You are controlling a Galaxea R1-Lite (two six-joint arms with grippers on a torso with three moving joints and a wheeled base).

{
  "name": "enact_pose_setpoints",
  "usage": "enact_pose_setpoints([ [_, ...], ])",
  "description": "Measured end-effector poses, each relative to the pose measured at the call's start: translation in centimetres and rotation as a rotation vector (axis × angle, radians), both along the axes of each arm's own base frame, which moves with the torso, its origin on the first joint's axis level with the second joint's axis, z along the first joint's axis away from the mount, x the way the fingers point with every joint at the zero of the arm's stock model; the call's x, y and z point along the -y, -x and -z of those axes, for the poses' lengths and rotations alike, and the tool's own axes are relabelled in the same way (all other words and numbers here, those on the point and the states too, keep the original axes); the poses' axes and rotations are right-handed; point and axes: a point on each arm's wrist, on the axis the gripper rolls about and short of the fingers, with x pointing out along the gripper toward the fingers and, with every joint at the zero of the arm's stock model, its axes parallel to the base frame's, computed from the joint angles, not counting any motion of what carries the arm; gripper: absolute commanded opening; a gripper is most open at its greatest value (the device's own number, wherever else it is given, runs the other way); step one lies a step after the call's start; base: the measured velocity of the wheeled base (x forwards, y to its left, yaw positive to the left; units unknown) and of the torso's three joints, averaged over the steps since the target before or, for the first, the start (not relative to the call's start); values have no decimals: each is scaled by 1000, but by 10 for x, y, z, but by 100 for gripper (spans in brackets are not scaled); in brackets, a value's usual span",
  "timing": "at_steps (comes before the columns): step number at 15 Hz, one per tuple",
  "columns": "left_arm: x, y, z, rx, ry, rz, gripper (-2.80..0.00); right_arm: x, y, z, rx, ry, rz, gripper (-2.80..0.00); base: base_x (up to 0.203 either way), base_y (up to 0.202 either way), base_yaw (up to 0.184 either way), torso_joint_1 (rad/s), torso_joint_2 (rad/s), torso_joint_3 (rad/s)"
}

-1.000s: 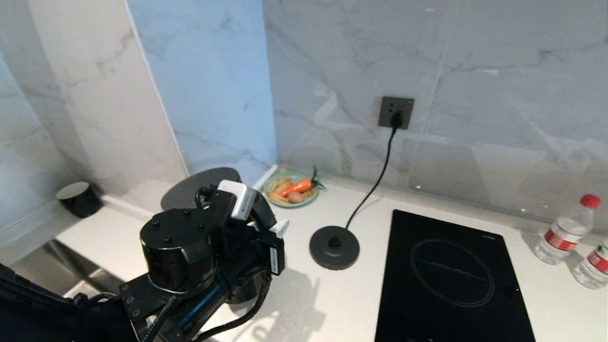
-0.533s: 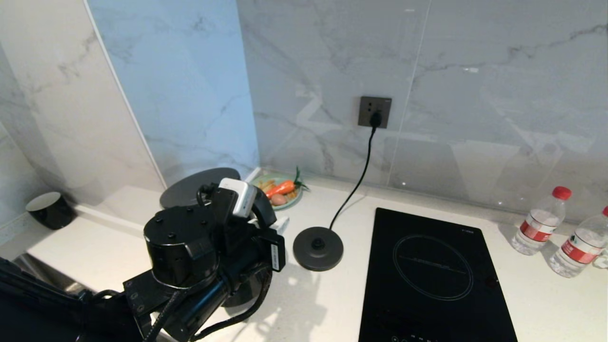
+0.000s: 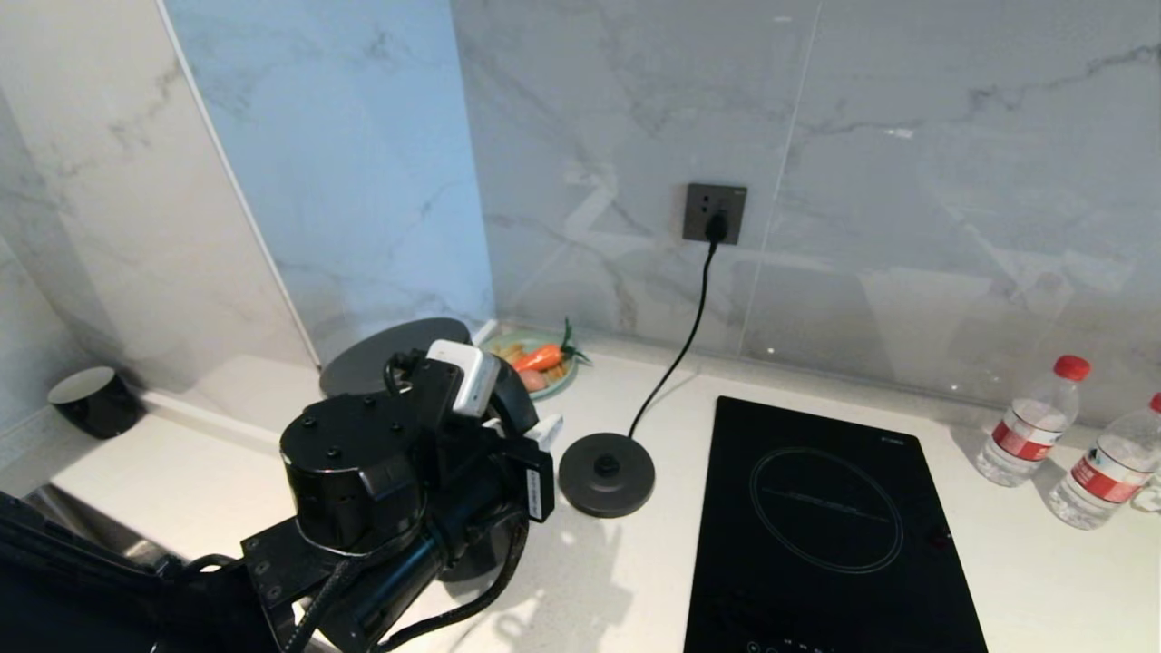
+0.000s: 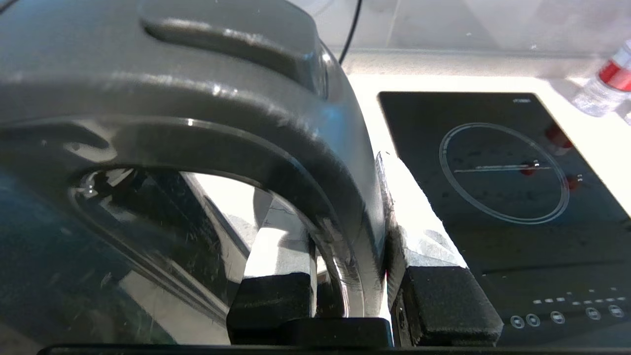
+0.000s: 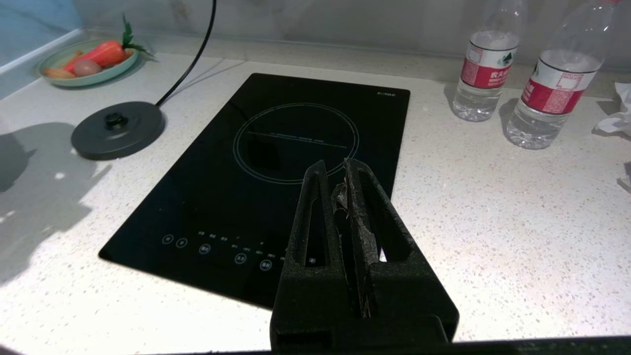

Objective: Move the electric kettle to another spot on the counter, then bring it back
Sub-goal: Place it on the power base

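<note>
The left arm reaches in low from the left, its left gripper (image 4: 345,291) clamped on the kettle (image 4: 162,113) handle. Kettle is held up off the counter, just left of the base disc (image 3: 607,473). The right gripper (image 5: 340,185), fingers together, hangs over the cooktop (image 5: 276,172).

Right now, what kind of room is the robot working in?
Most likely a home kitchen: a built-in induction hob set into a white speckled counter, marble wall tiles, and a kettle base plugged into a wall socket.
</note>
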Motion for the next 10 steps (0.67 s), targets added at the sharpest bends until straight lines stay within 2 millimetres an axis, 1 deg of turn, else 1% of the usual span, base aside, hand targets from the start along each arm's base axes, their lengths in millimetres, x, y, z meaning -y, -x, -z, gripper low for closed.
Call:
enact_pose_setpoints([
  [2,0,0,-1,3,3,0,-280,0,0,0,0,0,0,-280,-2,2,-82,2,3,6],
  [3,0,0,0,1,1,-1,-280,0,0,0,0,0,1,-280,-2,6,-158,2,2,12],
  [8,2,-1,-2,6,3,3,-280,0,0,0,-1,0,0,-280,2,9,-203,2,6,3],
  [10,3,-2,-2,3,-1,4,-280,0,0,0,0,0,0,-280,5,7,-114,0,4,2],
])
